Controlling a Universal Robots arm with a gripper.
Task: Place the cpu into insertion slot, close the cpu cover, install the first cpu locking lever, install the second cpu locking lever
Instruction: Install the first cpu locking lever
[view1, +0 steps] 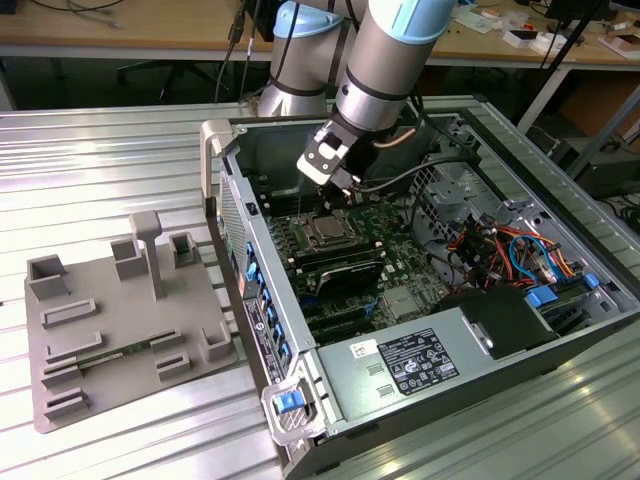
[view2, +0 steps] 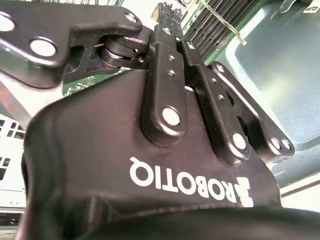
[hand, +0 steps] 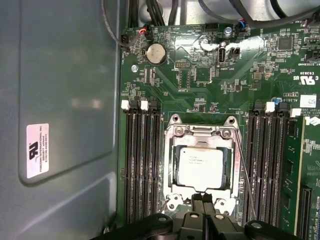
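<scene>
Here the gripper (hand: 203, 200), its fingers pressed together with nothing visibly pinched, sits at the near edge of the socket (hand: 174, 165). The chip (hand: 201, 167) lies seated just beyond the fingertips, and the metal cover (hand: 200, 134) is lowered around it. A thin wire lever (hand: 245, 180) runs alongside the gripper, over the green board (hand: 200, 75).

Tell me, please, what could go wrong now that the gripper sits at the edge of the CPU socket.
1. The gripper is shut right at the cpu cover's rim; a small slip could scrape the cpu in its window or the green board.
2. The thin locking lever runs close beside the memory slots; if it slips free, it may spring against them.
</scene>
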